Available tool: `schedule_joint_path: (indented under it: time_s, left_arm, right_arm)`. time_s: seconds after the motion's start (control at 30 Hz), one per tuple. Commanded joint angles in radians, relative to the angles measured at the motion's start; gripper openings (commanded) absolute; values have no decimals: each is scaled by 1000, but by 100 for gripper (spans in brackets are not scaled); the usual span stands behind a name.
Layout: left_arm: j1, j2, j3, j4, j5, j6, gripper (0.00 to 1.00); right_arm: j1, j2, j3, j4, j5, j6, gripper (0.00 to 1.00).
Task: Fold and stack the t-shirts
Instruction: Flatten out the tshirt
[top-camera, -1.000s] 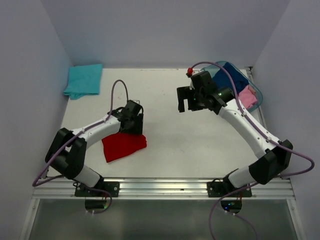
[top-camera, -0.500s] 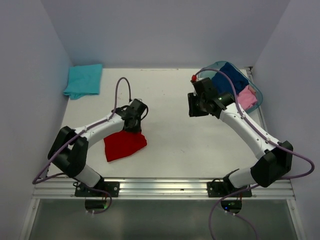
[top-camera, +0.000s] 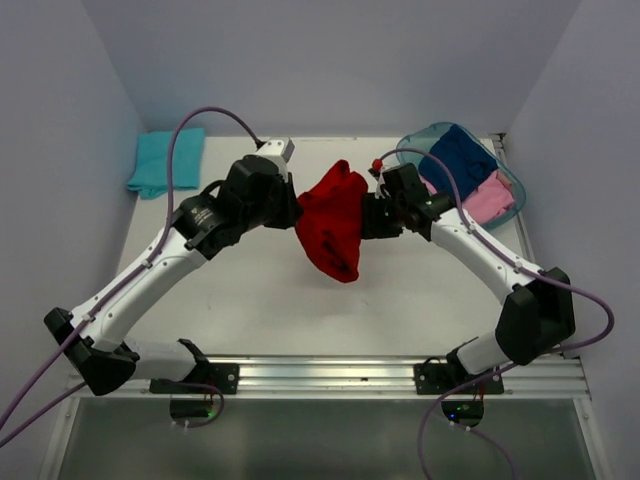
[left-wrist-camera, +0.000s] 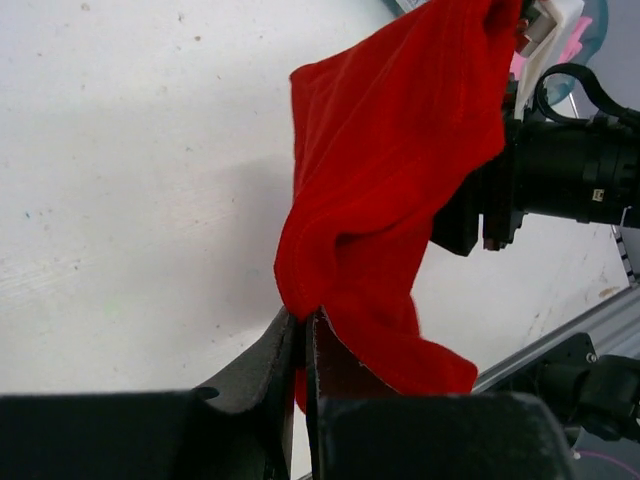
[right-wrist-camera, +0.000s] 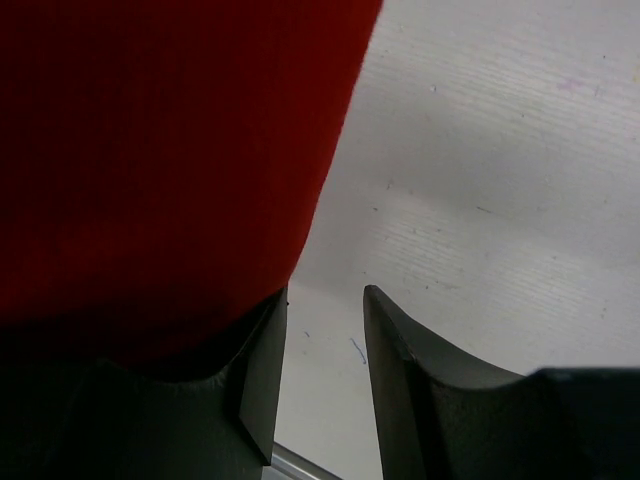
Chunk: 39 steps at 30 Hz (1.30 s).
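Overhead, the red t-shirt (top-camera: 330, 225) hangs bunched in the middle of the frame, lifted off the white table (top-camera: 250, 295) between the two arms. The left gripper (top-camera: 292, 212) meets its left edge. In the left wrist view its black fingers (left-wrist-camera: 270, 360) are pressed together on a fold of the red cloth, which rises toward the upper right. The right gripper (top-camera: 368, 217) sits against the shirt's right edge. Its fingers (right-wrist-camera: 400, 370) stand partly apart with bare table showing through the gap, and red cloth fills the upper left of that view, draped over the left finger. Whether any cloth is caught deeper in, I cannot tell. A turquoise t-shirt (top-camera: 165, 162) lies folded at the upper left. At the upper right, a teal basket (top-camera: 412, 137) holds a navy t-shirt (top-camera: 462, 152) and a pink t-shirt (top-camera: 490, 195). A small pale label on the right arm's black housing (left-wrist-camera: 597, 195) is too small to read.
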Motion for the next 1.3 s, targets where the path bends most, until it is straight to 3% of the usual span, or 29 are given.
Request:
schedule_joint_path:
  time_s: [0.0,0.1,0.23,0.33,0.5,0.6,0.67,0.9,1.13,1.27]
  left_arm:
    - [-2,50,3,3,75,27,9]
    - [-2,81,-28,43,85,33,13]
    - [-2,109,-74,94,139,25,42]
    - [-2,99,-85,131,179,22,57]
    - [-3,75,-77,131,124,31,66]
    - [-2,112,-128,148,53,57,78]
    - [-2,156,-186,160,26,71,79]
    - [-75,372,-335,307,16,50,76]
    - [-154,457,-271,306,-28,27,75]
    - [-186,460,-202,216,-83,10,73]
  right_arm:
    - [5,-49,30,40,-35,-10,41]
    - [5,-67,32,11,18,-16,41]
    - [5,-81,32,-29,63,-27,42]
    - [5,-89,27,-38,75,-28,43]
    - [5,-76,24,-33,57,-25,43]
    - [5,-72,18,-29,66,-16,42]
    - [5,-75,12,-35,100,-4,41]
    - [0,-142,71,-167,489,98,44]
    - [-12,-181,73,-193,517,96,44]
    - [-23,-181,59,-188,497,87,44]
